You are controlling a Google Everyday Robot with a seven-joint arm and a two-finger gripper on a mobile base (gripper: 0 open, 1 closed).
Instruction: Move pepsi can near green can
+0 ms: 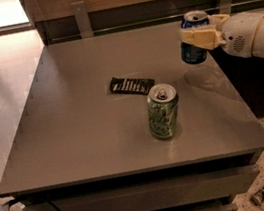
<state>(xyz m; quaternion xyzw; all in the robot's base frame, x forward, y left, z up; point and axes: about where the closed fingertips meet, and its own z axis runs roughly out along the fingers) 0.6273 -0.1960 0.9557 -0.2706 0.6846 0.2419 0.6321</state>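
The green can [162, 111] stands upright on the grey table [86, 136], near its front right. The pepsi can [194, 52], dark blue with a silver top, hangs in the air above the table's right side, behind and to the right of the green can. My gripper [200, 37] comes in from the right on a white arm and is shut on the pepsi can, its cream fingers [197, 40] wrapped around the can's upper half.
A dark flat snack packet [132, 85] lies on the table, behind and left of the green can. A wooden wall with metal brackets [82, 18] runs behind the table. Cables lie on the floor at the lower left and lower right.
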